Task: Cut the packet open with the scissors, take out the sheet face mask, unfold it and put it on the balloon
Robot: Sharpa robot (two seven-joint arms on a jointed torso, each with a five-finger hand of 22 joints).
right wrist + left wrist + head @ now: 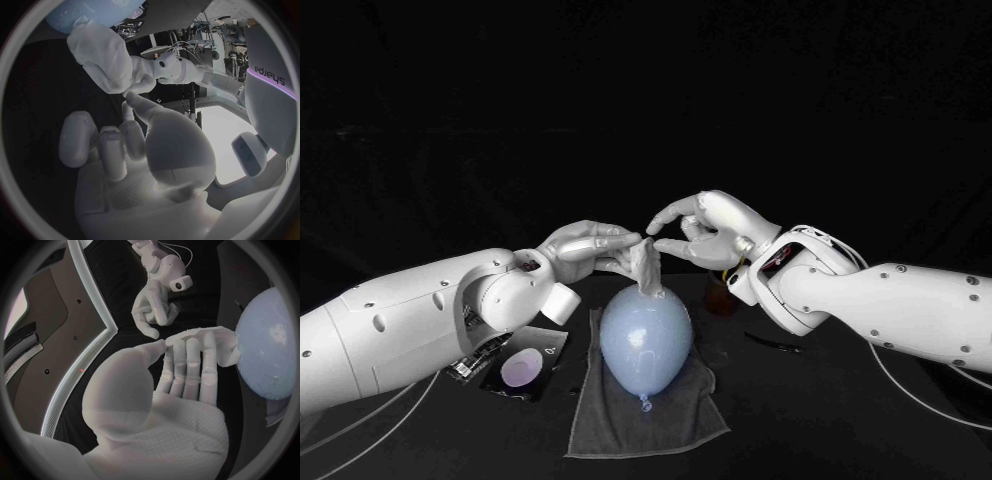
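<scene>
A pale blue balloon (646, 340) lies on a grey cloth (646, 415) in the middle of the table. My left hand (593, 245) pinches the crumpled whitish sheet mask (643, 265), which hangs down onto the balloon's far end. In the left wrist view the mask (219, 340) drapes over my fingertips beside the balloon (269, 350). My right hand (704, 228) hovers just right of the mask's top, fingers loosely curled and apart. In the right wrist view its thumb tip meets the edge of the mask (103, 55); nothing is pinched.
The cut dark packet (524, 365) with a pale oval lies on the table below my left forearm. A thin dark object (773, 343), perhaps the scissors, lies right of the cloth under my right forearm.
</scene>
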